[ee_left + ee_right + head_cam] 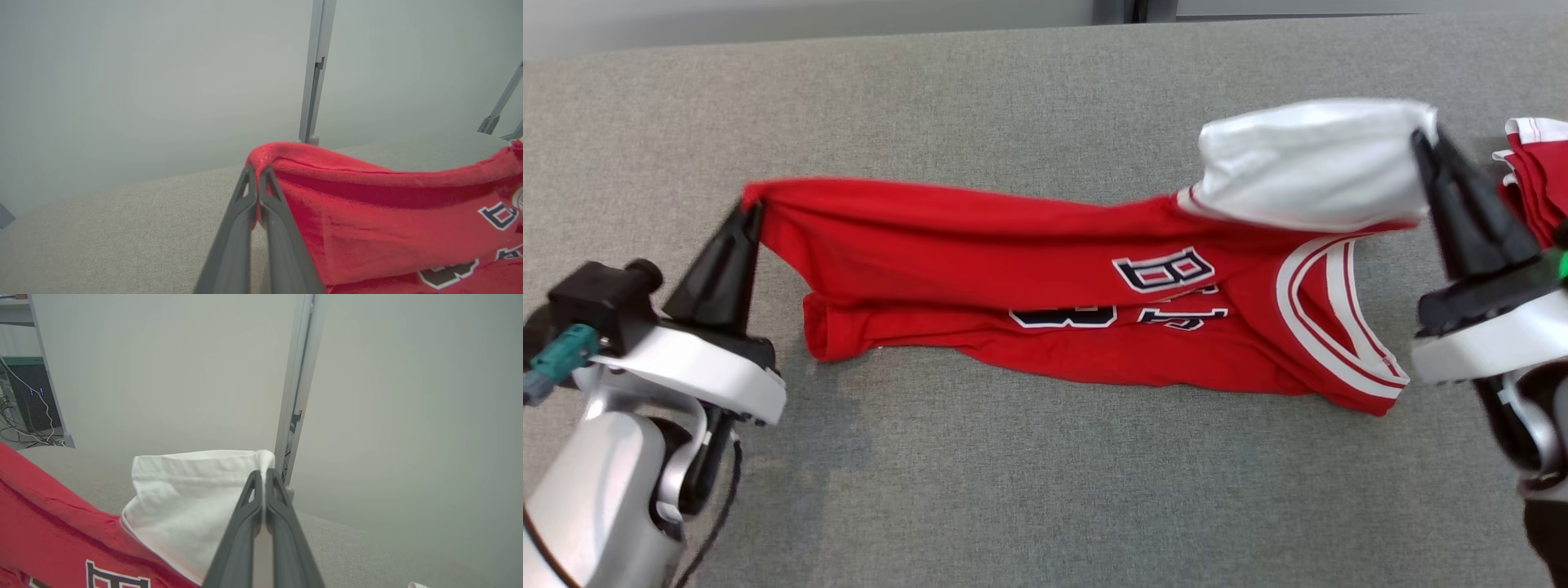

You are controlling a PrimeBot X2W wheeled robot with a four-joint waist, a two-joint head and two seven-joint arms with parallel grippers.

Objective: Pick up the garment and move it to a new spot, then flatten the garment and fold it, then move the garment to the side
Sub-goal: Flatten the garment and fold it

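our left gripper (754, 211) is pinched shut on the far left corner of the red jersey (980, 245), at its hem end, and holds that corner up off the grey cloth-covered table (1013, 474). in the left wrist view its two dark fingers (239, 220) press together, with red cloth folded over their tips. from there the cloth runs away to the right in a taut raised edge.

our right gripper (1429, 145) is clamped on the far right corner of the jersey's white sleeve (1307, 159). in the right wrist view its fingers (245, 522) meet with the white hem caught between the tips, and the sleeve (184, 498) billows open to their left.

between the two grips the far edge of the jersey hangs stretched across the middle of the table, running left to right. the near part lies on the cloth in loose folds. dark numbers edged in white (1164, 269) show on the red, partly tucked under a fold. the neckline with its white and red trim (1331, 318) lies flat at the near right, close to our right wrist.

just right of the right gripper, at the table's edge, sits another red and white garment (1535, 175), apart from the jersey. beyond the table stands a pale wall panel with a grey upright post (314, 69).
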